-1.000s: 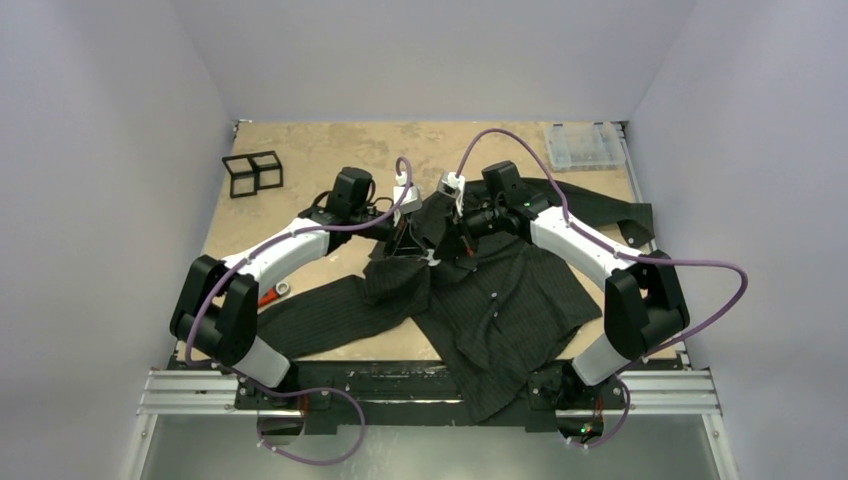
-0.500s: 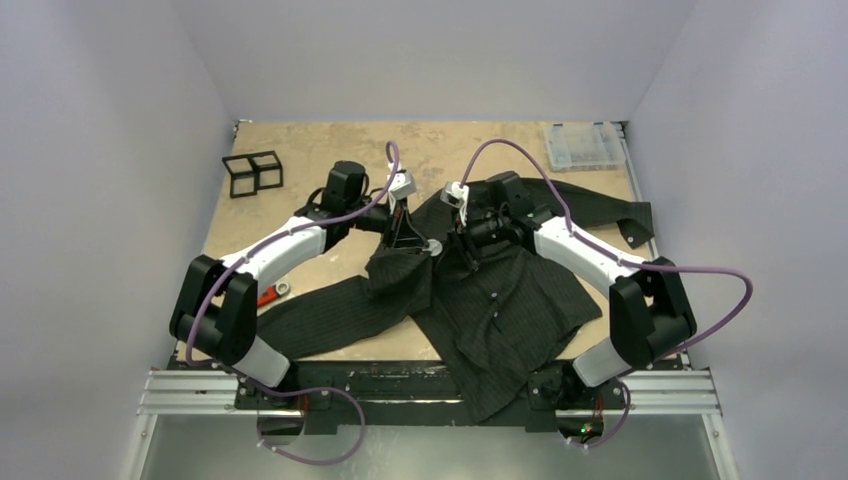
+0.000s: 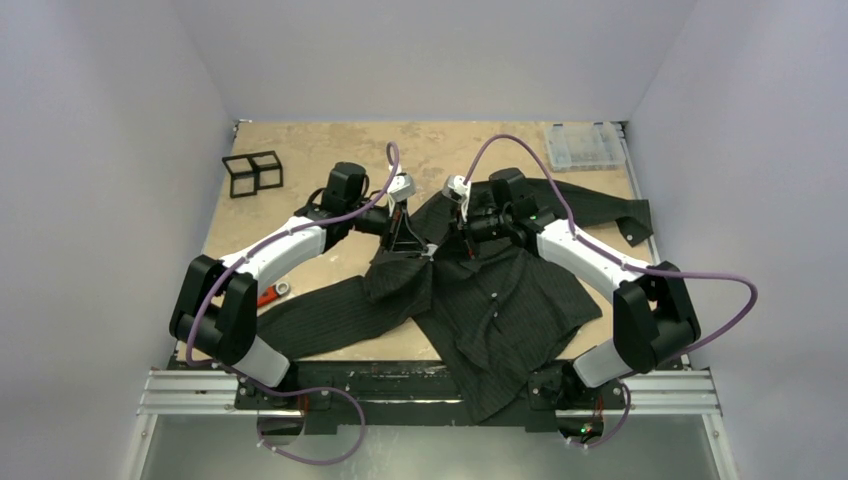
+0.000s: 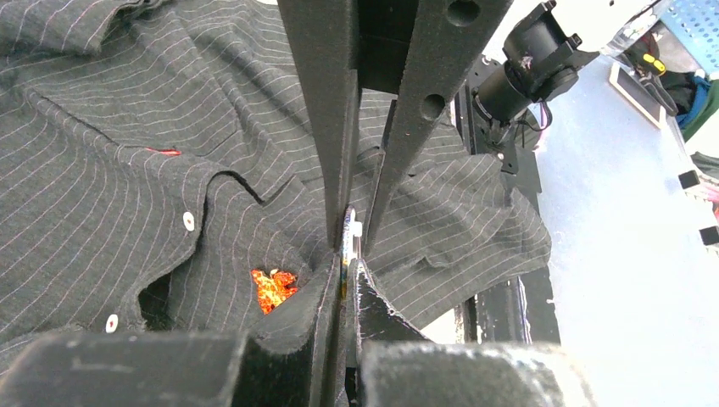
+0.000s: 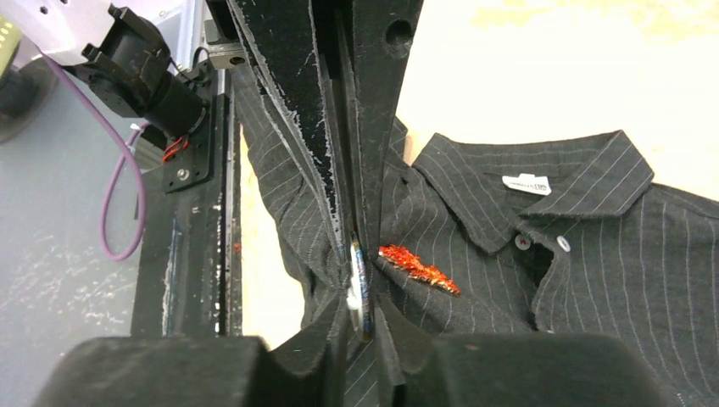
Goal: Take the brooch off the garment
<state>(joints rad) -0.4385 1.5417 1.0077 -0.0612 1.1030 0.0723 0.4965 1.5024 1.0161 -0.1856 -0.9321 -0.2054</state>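
The brooch (image 5: 420,267), a red-orange glittery sliver, sits on the garment (image 3: 500,300) just below the collar, beside the button placket, not yet off. The left gripper (image 4: 348,254) and right gripper (image 5: 356,273) meet over the chest, each with jaws narrowed onto a thin silvery piece (image 5: 361,292), probably its fastening, with cloth bunched above the worktop (image 3: 330,145) to expose it
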